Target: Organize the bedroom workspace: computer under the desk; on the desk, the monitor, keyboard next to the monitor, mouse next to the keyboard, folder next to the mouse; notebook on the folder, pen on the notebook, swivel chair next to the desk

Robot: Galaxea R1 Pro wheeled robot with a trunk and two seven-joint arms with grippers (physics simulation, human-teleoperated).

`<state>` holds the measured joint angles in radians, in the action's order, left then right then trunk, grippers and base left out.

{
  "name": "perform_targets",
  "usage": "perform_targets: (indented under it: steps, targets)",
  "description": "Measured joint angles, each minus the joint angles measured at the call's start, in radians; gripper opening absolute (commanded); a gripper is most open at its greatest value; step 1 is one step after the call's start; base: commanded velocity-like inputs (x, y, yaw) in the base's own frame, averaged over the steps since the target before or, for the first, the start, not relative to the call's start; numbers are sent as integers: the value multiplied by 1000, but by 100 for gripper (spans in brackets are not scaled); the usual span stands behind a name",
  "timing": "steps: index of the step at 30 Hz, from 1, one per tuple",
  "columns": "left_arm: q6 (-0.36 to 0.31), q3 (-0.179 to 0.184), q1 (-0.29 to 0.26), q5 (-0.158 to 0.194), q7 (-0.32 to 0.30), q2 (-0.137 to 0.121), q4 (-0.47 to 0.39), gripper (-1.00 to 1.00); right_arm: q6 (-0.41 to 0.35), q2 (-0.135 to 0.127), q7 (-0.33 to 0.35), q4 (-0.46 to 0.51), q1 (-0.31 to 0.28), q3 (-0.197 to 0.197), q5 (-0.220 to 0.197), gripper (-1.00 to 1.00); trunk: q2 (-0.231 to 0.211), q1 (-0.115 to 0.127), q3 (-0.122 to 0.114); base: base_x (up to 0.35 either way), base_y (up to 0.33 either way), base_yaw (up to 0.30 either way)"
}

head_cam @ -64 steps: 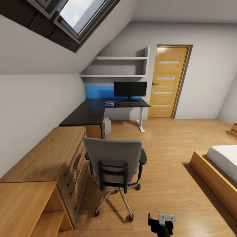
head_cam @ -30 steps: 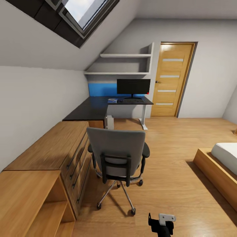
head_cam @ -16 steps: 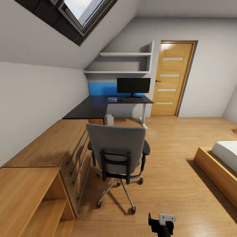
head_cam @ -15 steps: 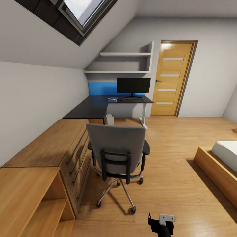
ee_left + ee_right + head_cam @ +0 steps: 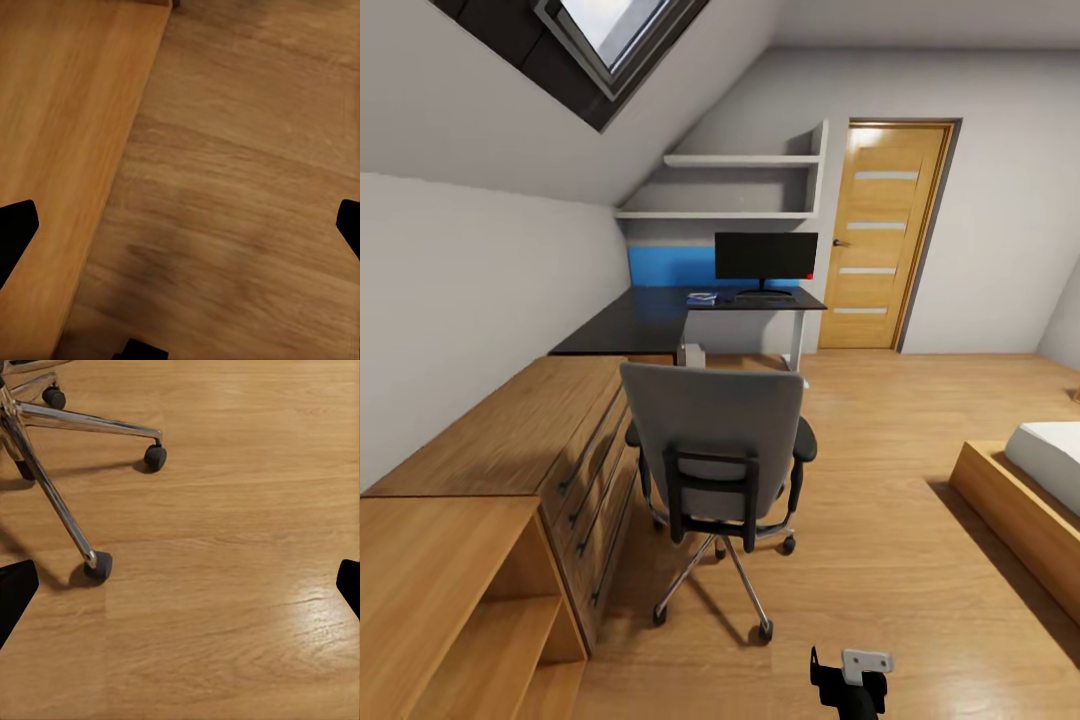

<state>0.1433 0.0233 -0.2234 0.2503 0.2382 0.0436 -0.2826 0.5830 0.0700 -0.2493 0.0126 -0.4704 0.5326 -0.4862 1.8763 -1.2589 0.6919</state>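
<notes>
grey swivel chair (image 5: 712,430), black desk (image 5: 650,318), blue back panel (image 5: 670,267), black monitor (image 5: 765,256)

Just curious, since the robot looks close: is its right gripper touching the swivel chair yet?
Apart. In the right wrist view, bare wood floor separates the right gripper from the swivel chair.

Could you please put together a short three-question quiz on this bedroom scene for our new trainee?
1. True or false: the monitor stands on the desk.
2. Which way does the swivel chair turn its back: A) toward the camera, B) toward the door?
3. Fill in: in the right wrist view, the castor rests on the wooden ____.

Key: 1 true; 2 A; 3 floor.
</notes>
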Motion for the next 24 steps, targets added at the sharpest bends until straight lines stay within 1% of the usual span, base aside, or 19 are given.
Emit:
perform_targets:
  steps: [24]
  targets:
    - [0,0,0,0,-1,1,0,100,0,0,0,0,0,0,0,100,168,-92,75,0,0,0]
